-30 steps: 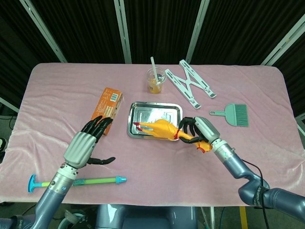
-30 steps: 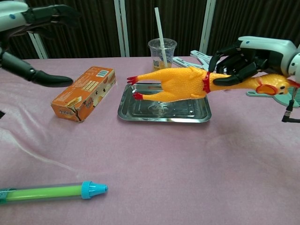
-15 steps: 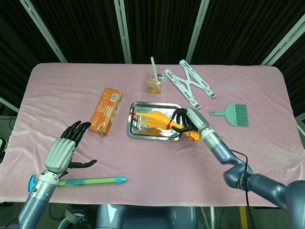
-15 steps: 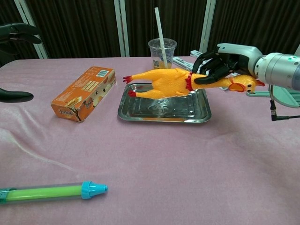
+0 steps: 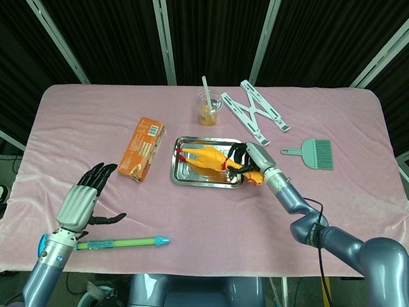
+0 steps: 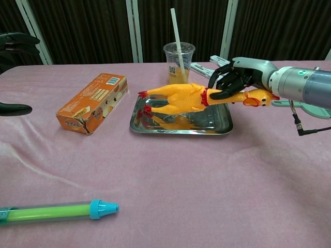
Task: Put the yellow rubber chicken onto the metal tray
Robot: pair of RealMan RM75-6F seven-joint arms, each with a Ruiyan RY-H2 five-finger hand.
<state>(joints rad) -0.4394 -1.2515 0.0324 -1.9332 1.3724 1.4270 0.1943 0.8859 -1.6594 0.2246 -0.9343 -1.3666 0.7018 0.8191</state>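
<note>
The yellow rubber chicken [image 6: 181,97] [image 5: 206,157] hangs low over the metal tray [image 6: 178,125] [image 5: 185,176], its red feet toward the tray's left end and its head past the right rim. My right hand [image 6: 234,78] [image 5: 246,157] grips it around the neck by the red collar. Whether its body touches the tray I cannot tell. My left hand [image 5: 82,200] is open above the table at the front left, far from the tray; in the chest view only its dark fingertips [image 6: 14,108] show at the left edge.
An orange box [image 5: 142,148] lies left of the tray. A cup with a straw [image 5: 208,107] and a white folding stand [image 5: 255,112] are behind it. A teal hand brush [image 5: 313,153] lies at the right, and a green-and-blue toy water pump near the front edge.
My right hand has carried the chicken left and down, from beside the tray's right edge to low over the tray. My left hand drew back toward the front left.
</note>
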